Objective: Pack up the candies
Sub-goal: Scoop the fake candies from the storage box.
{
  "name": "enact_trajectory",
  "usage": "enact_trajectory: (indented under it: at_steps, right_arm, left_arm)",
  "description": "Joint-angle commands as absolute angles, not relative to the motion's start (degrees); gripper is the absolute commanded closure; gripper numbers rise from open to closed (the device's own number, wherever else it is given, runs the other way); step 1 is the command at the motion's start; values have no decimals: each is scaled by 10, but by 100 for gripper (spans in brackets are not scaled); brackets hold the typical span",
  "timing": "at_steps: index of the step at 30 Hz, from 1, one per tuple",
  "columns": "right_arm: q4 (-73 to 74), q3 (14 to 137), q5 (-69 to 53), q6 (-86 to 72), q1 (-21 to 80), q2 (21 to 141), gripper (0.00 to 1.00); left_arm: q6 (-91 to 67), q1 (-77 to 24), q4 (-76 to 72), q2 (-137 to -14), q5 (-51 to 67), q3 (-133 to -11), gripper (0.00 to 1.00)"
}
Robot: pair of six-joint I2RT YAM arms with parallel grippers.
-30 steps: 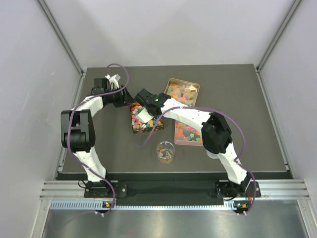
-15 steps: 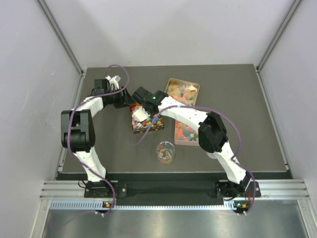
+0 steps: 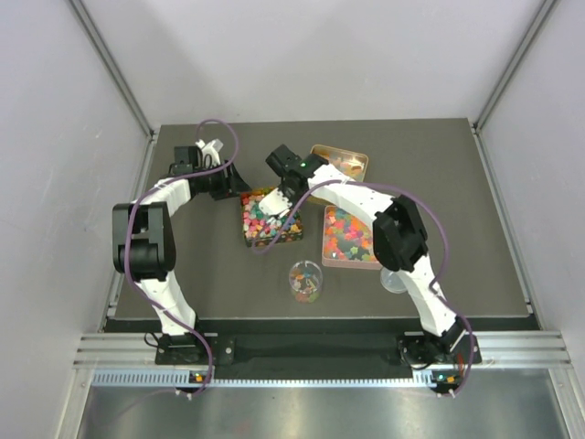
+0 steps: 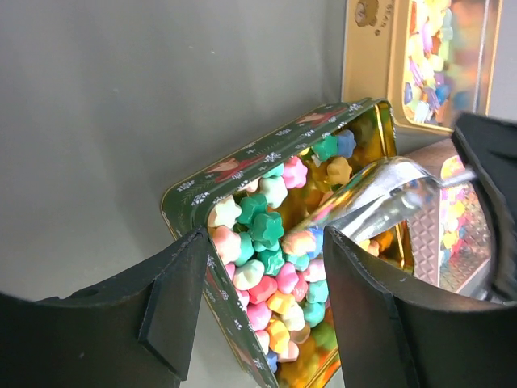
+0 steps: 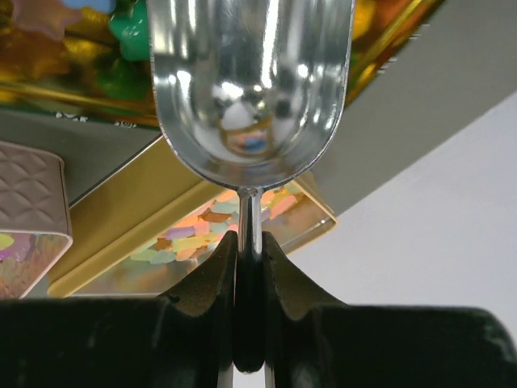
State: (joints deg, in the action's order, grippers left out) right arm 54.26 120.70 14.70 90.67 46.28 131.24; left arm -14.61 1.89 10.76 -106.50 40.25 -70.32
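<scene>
On the tabletop (image 3: 457,183) stood three open tins. The green tin (image 4: 258,153) sat left of centre, the gold tin (image 4: 363,56) far of it, and the pink tin (image 5: 32,186) to the right. A small cup (image 3: 294,274) stood nearer. All four held candies (image 4: 266,230), and the green tin was heaped nearly to its rim.

The left claw (image 4: 265,242) was spread astride the green tin's far left corner; whether it pressed the walls could not be told. The right claw (image 5: 248,246) was pressed together on the thin handle of a scoop (image 5: 250,89), whose empty bowl hung over the green tin's right side.

The packing looked well under way. Candies were still spread across several containers, no lids showed, and which tin was the source was unclear, so more scooping probably remained.
</scene>
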Motion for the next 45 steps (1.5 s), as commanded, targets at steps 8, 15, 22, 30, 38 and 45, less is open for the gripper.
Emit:
enact_trajectory:
  at_steps: [8, 15, 22, 30, 38, 45]
  right_arm:
    - [550, 1185, 98, 1094, 424, 1345, 100]
    - [544, 1235, 90, 1153, 423, 1367, 100]
    - [523, 1257, 144, 1143, 436, 1370, 100]
    - [519, 1250, 177, 1148, 455, 1368, 100]
    - [540, 1276, 248, 1120, 497, 1410, 100]
    - [611, 1323, 313, 1080, 509, 1444, 100]
  left_arm:
    - [-127, 17, 131, -1060, 477, -723, 37]
    - [-118, 17, 140, -1068, 481, -738, 37]
    - [-129, 17, 133, -1074, 494, -742, 38]
    - [-137, 17, 132, -1071, 509, -746, 38]
    - [-149, 18, 128, -1042, 533, -734, 40]
    - [-128, 18, 152, -1006, 535, -719, 43]
